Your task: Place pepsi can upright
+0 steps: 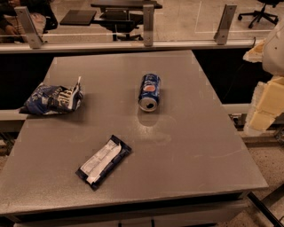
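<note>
Pepsi can (149, 91) lies sideways, top toward camera; gripper (265, 105) at far right beside table (199, 146), grip unreadable.

A grey matte counter (199, 146) fills most of the view under dim, warm light. Along its 12 o'clock edge runs a pale rail (111, 46) carrying three upright metal posts (148, 24) that hold a clear panel. Beyond the panel lies a light floor (186, 22) with faint taped lines, a dark desk (126, 5) at 12 o'clock and a dark flat mat (77, 17) towards 11. An office chair (262, 11) on castors stands at 1 o'clock. Speckled flooring (262, 156) shows at 4 o'clock. The gripper (265, 106) hangs off the counter's 3 o'clock side.
</note>
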### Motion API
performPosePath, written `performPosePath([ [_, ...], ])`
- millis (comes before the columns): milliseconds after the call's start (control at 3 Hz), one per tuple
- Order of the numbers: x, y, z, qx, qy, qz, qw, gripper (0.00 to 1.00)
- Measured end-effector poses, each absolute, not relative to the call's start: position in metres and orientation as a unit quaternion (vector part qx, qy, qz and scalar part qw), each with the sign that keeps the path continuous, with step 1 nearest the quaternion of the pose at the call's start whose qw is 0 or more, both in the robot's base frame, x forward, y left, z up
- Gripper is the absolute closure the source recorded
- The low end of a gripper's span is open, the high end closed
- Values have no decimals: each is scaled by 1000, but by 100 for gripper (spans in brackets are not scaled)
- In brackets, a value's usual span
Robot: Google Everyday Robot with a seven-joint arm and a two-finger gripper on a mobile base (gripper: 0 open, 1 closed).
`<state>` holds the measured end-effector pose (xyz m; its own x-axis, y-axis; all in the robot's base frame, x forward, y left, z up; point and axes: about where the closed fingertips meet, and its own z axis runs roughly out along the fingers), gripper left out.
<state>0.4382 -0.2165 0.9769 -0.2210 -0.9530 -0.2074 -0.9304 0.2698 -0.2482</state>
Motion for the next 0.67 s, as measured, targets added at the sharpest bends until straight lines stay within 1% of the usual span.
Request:
performPosePath([
  [333,438,-216,977,-603,781,-35,160,0],
  [667,452,-206,983,-622,764,-47,165,0],
])
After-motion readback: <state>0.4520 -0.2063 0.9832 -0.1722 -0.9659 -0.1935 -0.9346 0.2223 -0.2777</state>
